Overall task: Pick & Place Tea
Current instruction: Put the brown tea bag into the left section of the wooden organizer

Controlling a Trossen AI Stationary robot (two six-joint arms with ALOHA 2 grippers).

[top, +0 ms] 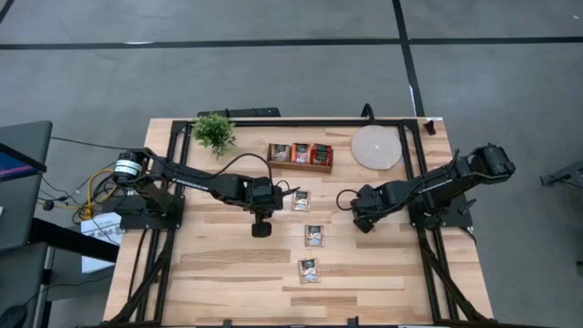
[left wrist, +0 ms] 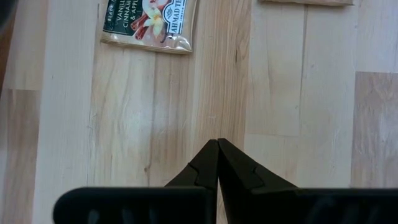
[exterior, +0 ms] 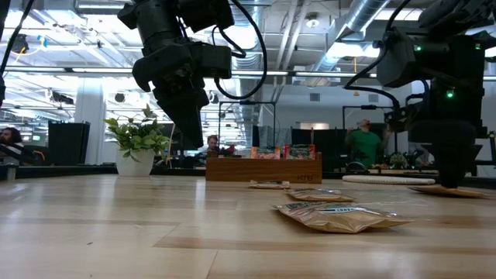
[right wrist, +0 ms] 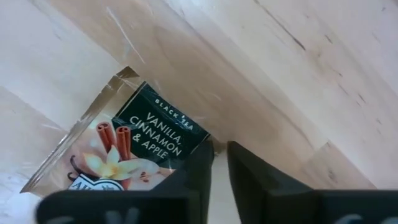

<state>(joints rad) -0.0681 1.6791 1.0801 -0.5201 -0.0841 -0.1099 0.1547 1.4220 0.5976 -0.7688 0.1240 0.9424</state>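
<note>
Three tea sachets lie flat on the table in a row: one (top: 301, 200) near the tray, one (top: 314, 235) mid-table and one (top: 310, 270) nearer the front. A fourth sachet (right wrist: 134, 146), pale with a dark band, lies under my right gripper (right wrist: 219, 149), which stands at mid-right (top: 364, 221) with its fingers nearly together on it. My left gripper (top: 261, 228) is shut and empty above bare wood (left wrist: 218, 142), left of the sachets. The wooden tray (top: 300, 166) at the back holds several red-orange sachets. My right gripper has its fingers at a corner of the sachet's dark-band end (right wrist: 202, 138), a narrow gap showing between them. The fingers come from above, pointing down. The sachet lies flat on the table (exterior: 449, 191). The fingers hide how much of its edge lies between them.
A small potted plant (top: 214, 132) stands at the back left and a round pale disc (top: 377, 146) at the back right. A black frame runs along the table's sides. Bare wood lies at the front left. People show in the room beyond the table.
</note>
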